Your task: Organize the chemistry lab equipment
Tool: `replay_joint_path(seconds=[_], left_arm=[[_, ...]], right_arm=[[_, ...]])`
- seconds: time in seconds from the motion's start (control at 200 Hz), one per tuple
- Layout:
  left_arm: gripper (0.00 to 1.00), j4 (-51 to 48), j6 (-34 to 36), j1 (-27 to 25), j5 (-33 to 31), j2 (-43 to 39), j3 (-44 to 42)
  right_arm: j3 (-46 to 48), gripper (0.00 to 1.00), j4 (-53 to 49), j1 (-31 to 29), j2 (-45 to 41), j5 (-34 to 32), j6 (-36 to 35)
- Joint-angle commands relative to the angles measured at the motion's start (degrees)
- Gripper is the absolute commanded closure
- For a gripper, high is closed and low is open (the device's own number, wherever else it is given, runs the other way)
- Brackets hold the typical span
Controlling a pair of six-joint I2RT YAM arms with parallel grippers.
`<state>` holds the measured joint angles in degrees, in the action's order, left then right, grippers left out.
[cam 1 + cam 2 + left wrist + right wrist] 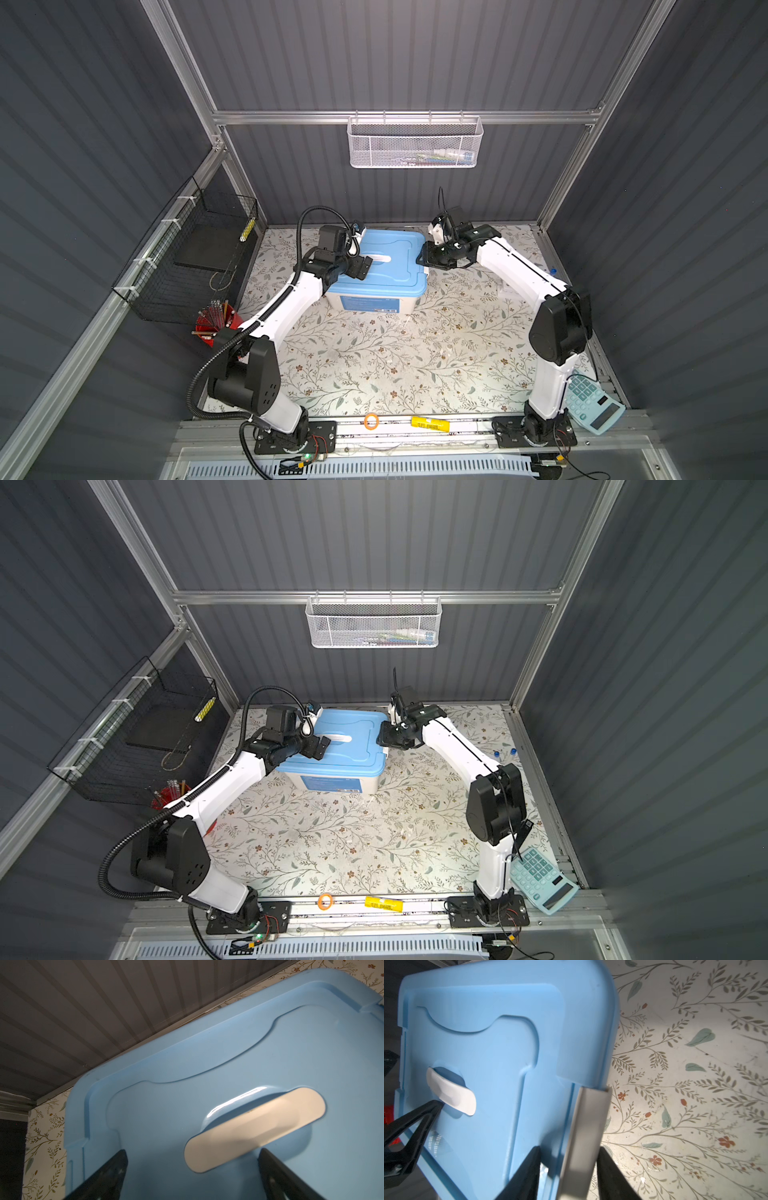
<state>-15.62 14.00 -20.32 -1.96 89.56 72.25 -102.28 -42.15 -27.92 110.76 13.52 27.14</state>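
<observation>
Over the far-centre lid [399,253] the left gripper [363,267] gapes wide, the right gripper [423,258] straddles its right latch [583,1136], grip unclear; two blue caps [496,753], perhaps tubes, sit far right.

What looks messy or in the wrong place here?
The pale blue calculator sits crooked at the front right corner, partly off the flowery table. A yellow tube and orange ring lie on the front rail.

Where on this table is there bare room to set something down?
The floral mat between the two arms, in front of the blue-lidded box, looks bare. Crowded: the box, with the left gripper and right gripper at it; red cup left, calculator right.
</observation>
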Motion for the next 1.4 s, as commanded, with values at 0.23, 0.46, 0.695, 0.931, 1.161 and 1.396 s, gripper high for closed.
replay_joint_path(seconds=[0.23, 0.46, 0.695, 0.931, 1.161, 1.396], left_arm=[[0.02, -4.2, 1.6, -0.3, 0.2, -1.0, -1.2], [0.02, -4.2, 1.6, -0.3, 0.2, -1.3, -1.3], [0.02, -4.2, 1.6, -0.3, 0.4, -1.6, -1.4], [0.02, -4.2, 1.6, -0.3, 0.5, -1.8, -1.5], [0.02, -4.3, 1.6, -0.3, 0.7, -1.8, -1.5], [0.02, -4.3, 1.5, -0.3, 0.9, -1.6, -1.5]], right_arm=[[-5.4, 0.57, -8.6, -2.4, 4.0, -8.6, -3.4], [-9.2, 0.58, -12.7, -3.5, 6.5, -11.5, -4.3], [-12.0, 0.58, -15.7, -3.8, 7.7, -12.7, -4.5], [-13.4, 0.58, -17.5, -4.1, 8.3, -12.3, -3.8], [-14.2, 0.59, -19.5, -4.3, 8.7, -14.3, -3.4], [-17.4, 0.60, -23.0, -4.4, 10.6, -16.5, -2.9]])
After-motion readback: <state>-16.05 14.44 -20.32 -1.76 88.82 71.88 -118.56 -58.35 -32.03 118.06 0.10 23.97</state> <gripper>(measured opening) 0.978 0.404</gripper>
